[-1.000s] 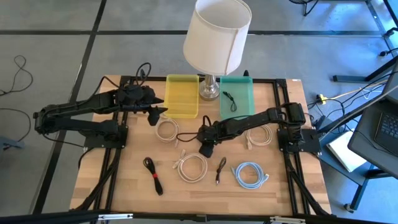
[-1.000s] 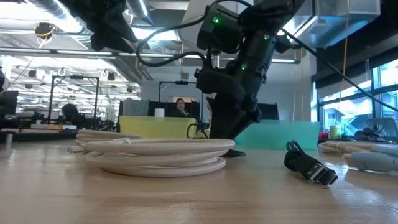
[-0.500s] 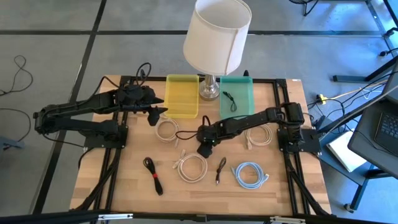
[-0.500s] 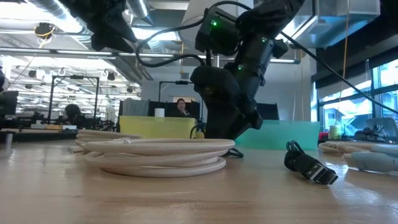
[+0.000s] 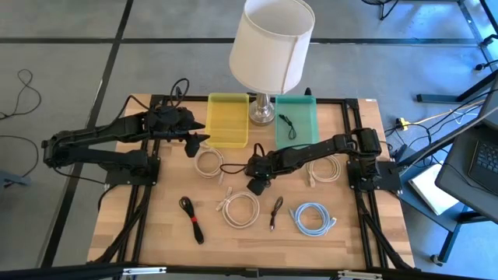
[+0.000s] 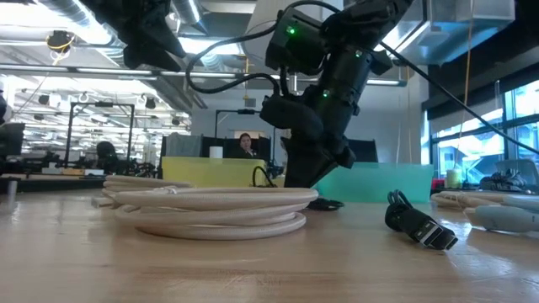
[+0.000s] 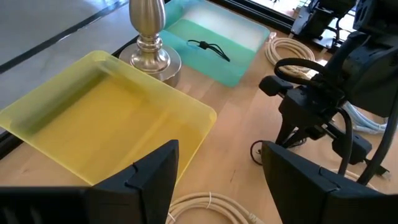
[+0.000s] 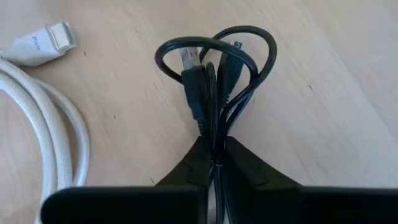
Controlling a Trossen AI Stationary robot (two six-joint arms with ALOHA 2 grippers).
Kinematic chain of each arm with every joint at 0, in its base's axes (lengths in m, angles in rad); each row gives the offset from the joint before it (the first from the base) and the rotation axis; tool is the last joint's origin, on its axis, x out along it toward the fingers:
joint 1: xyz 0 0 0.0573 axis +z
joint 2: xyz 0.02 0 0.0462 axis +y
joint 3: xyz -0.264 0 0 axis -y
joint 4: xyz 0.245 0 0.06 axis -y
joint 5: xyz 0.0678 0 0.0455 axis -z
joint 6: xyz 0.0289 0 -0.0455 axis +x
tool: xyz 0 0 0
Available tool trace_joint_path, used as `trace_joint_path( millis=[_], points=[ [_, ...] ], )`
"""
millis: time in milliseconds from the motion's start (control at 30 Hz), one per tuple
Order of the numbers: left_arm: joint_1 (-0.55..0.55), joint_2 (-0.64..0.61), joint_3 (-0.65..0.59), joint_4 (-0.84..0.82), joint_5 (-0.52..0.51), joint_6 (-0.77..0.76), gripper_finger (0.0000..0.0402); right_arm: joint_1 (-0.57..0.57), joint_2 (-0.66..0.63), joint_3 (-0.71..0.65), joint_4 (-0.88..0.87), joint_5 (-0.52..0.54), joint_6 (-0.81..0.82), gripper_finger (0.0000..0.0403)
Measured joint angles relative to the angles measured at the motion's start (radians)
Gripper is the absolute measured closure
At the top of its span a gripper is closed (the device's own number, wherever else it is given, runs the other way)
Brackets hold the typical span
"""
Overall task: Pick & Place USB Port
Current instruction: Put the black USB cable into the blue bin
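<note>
Bins sit side by side at the far edge of the wooden table [image 5: 156, 233], on either side of a lamp base [image 7: 149, 46]. The yellow bin [image 5: 227, 120] holds nothing that shows. The teal bin [image 5: 296, 121] holds one small black cable [image 5: 289, 126], lying loose on its floor.

The right gripper [image 5: 257, 183] is low at the middle of the table, its fingers [image 8: 198, 163] pinched together on a bundled black USB cable [image 8: 214, 74]. In the right wrist view the bundle's loops and its two plugs stick out past the fingertips, over the bare wood. Whether the bundle still rests on the table or is just off it cannot be told. A white cable [image 8: 37, 124] lies just beside it.

The left gripper [image 5: 195, 141] hangs beside the near corner of the yellow bin with its fingers [image 7: 149, 180] apart and nothing between them.

Other coiled cables lie on the wood: a cream coil [image 5: 208, 163], a white coil [image 5: 240, 208], a light blue coil [image 5: 313, 218], a white coil under the right arm [image 5: 325, 169], and two black cables [image 5: 191, 218] [image 5: 275, 211] toward the near edge.
</note>
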Motion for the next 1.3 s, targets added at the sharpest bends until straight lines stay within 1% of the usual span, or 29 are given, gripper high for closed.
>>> trace_joint_path(
  millis=[233,367,467,600,667,767,833,867,900,967,1033,1100,1200,1300],
  points=[
    [0.0,0.0,0.0,-0.017,-0.001,0.018,0.0178,0.005,0.0,0.008,-0.023,0.001,0.004,0.0379],
    [0.0,0.0,0.0,-0.019,-0.008,0.019,0.0178,0.028,0.001,0.063,-0.136,-0.001,0.006,0.0379],
    [0.0,0.0,0.0,-0.019,-0.026,0.028,0.0178,0.048,0.001,0.147,-0.25,0.013,-0.031,0.0379],
    [0.0,0.0,0.0,-0.019,-0.043,0.035,0.0178,0.074,-0.006,0.311,-0.467,0.105,-0.07,0.0379],
    [0.0,0.0,0.0,-0.021,-0.051,0.035,0.0178,0.086,-0.019,0.396,-0.618,0.171,-0.062,0.0379],
    [0.0,0.0,0.0,-0.025,-0.051,0.035,0.0178,0.113,-0.06,0.501,-0.942,0.278,0.035,0.0379],
    [0.0,0.0,0.0,-0.028,-0.05,0.035,0.0178,0.137,-0.104,0.527,-1.128,0.336,0.137,0.0379],
    [0.0,0.0,0.0,-0.029,-0.051,0.035,0.0178,0.149,-0.132,0.524,-1.193,0.355,0.19,0.0379],
    [0.0,0.0,0.0,-0.029,-0.052,0.035,0.0178,0.163,-0.17,0.497,-1.186,0.368,0.226,0.0379],
    [0.0,0.0,0.0,-0.031,-0.055,0.035,0.0178,0.183,-0.272,0.399,-1.137,0.378,0.277,0.0379],
    [0.0,0.0,0.0,-0.033,-0.056,0.035,0.0178,0.194,-0.363,0.289,-1.159,0.38,0.355,0.0379],
    [0.0,0.0,0.0,-0.039,-0.054,0.026,0.0178,0.189,-0.458,0.149,-1.185,0.38,0.431,0.0379],
    [0.0,0.0,0.0,-0.047,-0.051,0.026,0.0178,0.133,-0.633,-0.044,-1.047,0.38,0.456,0.0379],
    [0.0,0.0,0.0,-0.043,-0.052,0.025,0.0178,0.038,-0.777,-0.215,-0.83,0.321,0.398,0.0379]
  ],
)
